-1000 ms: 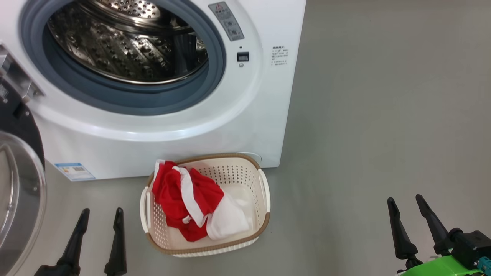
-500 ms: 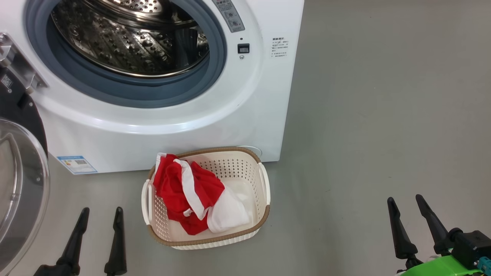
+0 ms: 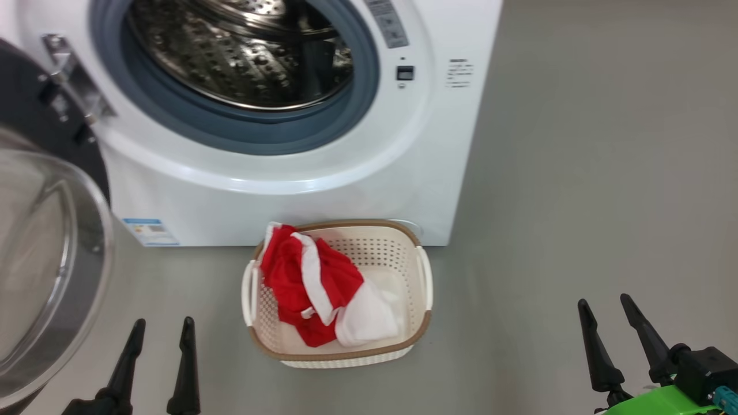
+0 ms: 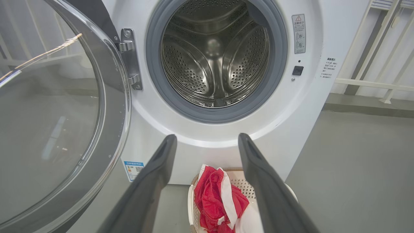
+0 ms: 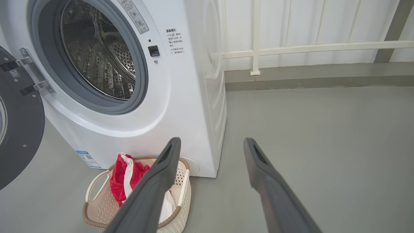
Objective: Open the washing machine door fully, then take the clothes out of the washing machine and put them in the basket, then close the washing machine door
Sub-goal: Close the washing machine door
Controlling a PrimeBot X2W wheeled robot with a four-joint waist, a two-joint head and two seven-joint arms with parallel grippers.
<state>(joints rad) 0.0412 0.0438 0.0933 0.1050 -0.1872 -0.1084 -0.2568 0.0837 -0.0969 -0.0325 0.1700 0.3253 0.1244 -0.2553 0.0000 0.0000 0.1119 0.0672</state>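
The white washing machine stands with its steel drum bare inside. Its round door hangs swung open at the left. In front of the machine sits the cream basket, holding the red and white clothes. My left gripper is open, low at the left of the basket, near the door. My right gripper is open, well to the basket's right, with nothing between its fingers.
Grey floor spreads to the right of the machine. A white railing and wall run behind it. A small blue label is on the machine's lower left front.
The head camera has turned left, so the whole scene has slid right in its view and more of the door shows. Both grippers stay open and low.
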